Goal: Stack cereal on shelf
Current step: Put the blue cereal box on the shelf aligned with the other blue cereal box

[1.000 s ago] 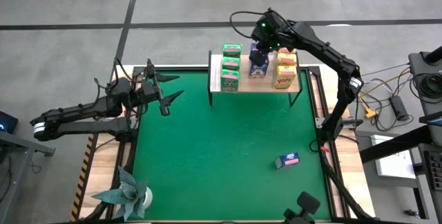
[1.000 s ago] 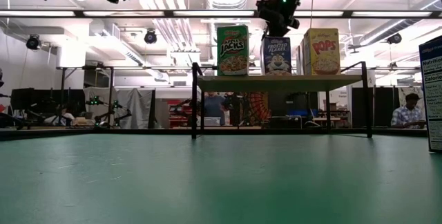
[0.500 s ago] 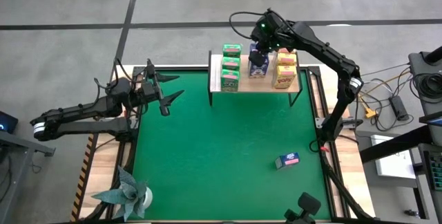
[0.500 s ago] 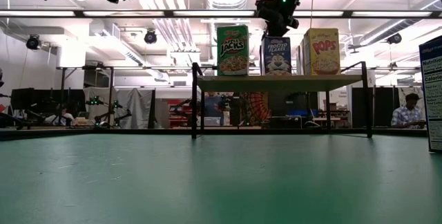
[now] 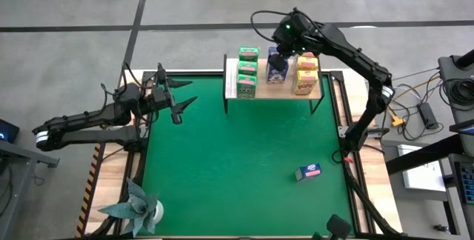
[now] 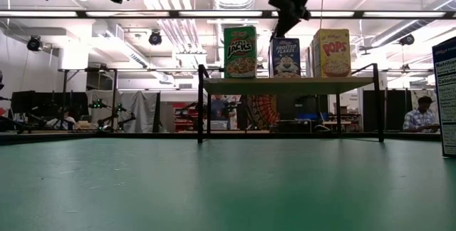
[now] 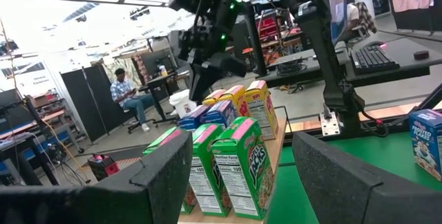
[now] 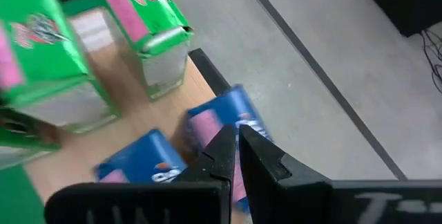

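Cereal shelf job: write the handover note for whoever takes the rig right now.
Right gripper: jaws shut, empty, above the blue boxes at the back of the shelf.
Left gripper: jaws open, empty, waiting at the mat's left edge.
On the shelf: green boxes in the left row, blue in the middle, yellow boxes on the right.
Done: those rows are upright on the shelf.
Left: one blue box lies on the green mat, front right; put it in the blue row.
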Robot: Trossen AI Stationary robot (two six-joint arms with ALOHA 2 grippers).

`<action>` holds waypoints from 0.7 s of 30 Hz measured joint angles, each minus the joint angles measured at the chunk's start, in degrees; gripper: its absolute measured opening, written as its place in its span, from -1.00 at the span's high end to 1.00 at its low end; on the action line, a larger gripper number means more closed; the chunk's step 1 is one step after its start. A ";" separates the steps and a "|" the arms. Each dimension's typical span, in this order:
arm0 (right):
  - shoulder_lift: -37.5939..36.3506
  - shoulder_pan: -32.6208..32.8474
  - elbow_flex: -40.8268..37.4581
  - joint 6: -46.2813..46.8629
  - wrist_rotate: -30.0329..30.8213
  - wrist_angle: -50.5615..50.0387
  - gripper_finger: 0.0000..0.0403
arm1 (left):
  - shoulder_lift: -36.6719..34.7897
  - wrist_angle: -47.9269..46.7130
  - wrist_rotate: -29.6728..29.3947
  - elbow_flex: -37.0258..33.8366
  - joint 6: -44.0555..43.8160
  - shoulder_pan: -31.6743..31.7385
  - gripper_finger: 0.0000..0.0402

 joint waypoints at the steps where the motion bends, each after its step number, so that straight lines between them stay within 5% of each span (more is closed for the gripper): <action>1: -0.40 0.50 0.00 0.69 0.00 0.02 0.94 | 0.00 0.01 0.00 0.00 0.02 0.00 -0.16; 5: -2.36 4.02 0.00 4.15 -2.46 -0.01 0.94 | 0.00 0.09 0.01 0.00 0.62 -0.01 -0.16; 11: -4.53 13.92 0.00 12.31 -14.34 -1.74 0.94 | 0.00 0.32 0.00 0.00 0.90 -0.01 -0.16; 21: -4.70 36.94 -10.05 19.23 -15.02 -11.52 0.94 | 0.04 0.45 0.04 0.00 -0.09 -0.02 -0.16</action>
